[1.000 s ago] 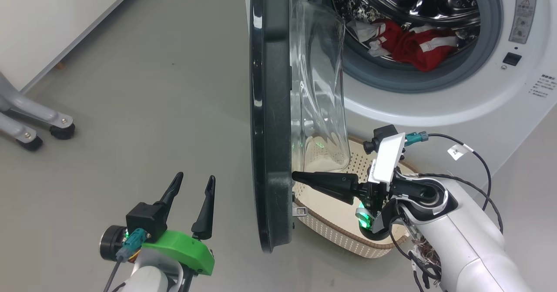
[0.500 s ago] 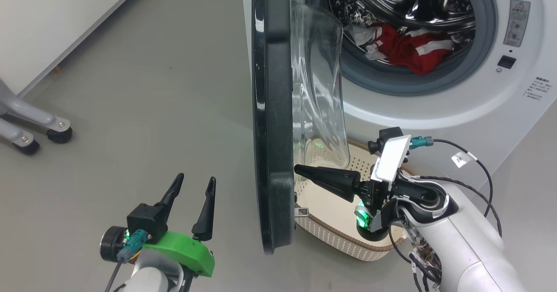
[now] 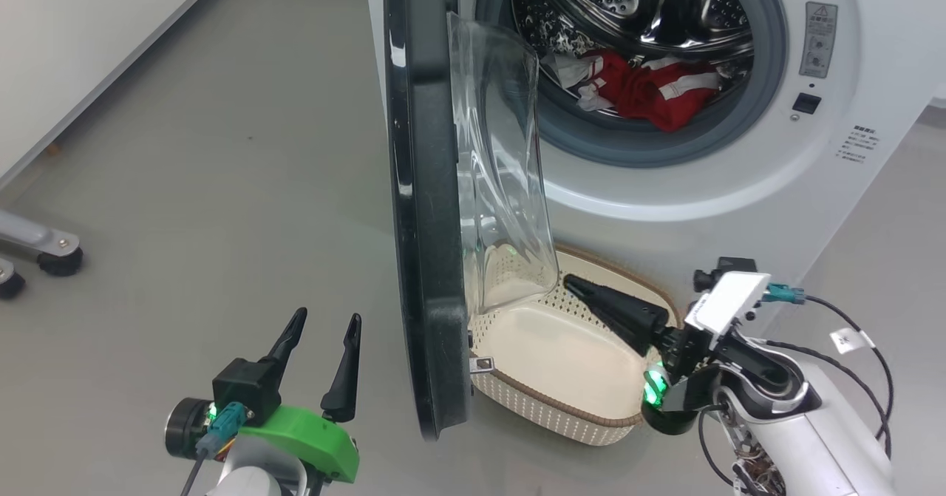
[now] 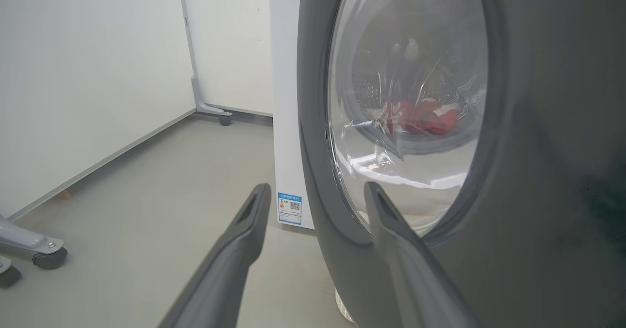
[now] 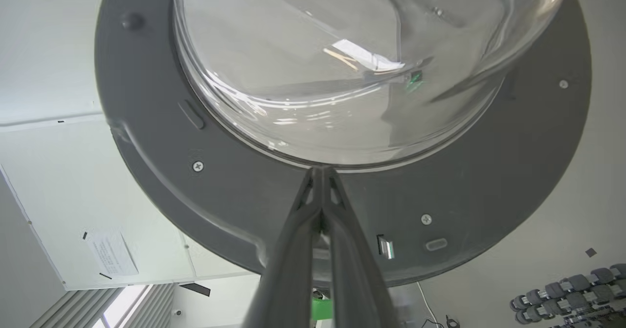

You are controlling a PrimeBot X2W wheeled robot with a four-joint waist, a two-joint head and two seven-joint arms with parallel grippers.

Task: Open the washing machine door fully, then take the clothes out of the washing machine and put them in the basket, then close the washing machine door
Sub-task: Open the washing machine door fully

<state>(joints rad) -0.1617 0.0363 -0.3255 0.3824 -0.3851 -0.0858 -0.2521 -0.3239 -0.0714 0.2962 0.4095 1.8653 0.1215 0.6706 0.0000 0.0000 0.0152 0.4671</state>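
The washing machine [image 3: 702, 185] stands open. Its door [image 3: 421, 185] is swung out edge-on toward me, with the glass bowl [image 3: 502, 171] bulging to the right. Red and white clothes [image 3: 650, 93] lie in the steel drum. The cream basket [image 3: 547, 403] sits on the floor below the opening. My right gripper [image 3: 569, 282] is shut on nothing, above the basket, a little clear of the door's inner face [image 5: 146, 122]; its tips [image 5: 320, 169] point at the rim of the glass. My left gripper [image 3: 327, 316] stands open on the door's outer side [image 4: 313, 122]. The clothes [image 4: 415, 118] show through the glass.
Grey floor spreads to the left of the door. A stand's caster feet [image 3: 44, 252] sit at the far left near the white wall. Another caster [image 4: 225, 120] stands behind the machine's side panel [image 4: 286, 98]. Dumbbells [image 5: 562, 294] lie in the background.
My right gripper has drawn back from the door's inner edge, rightward over the basket, still shut. The camera has shifted, sliding the whole scene left. The left gripper holds its pose.
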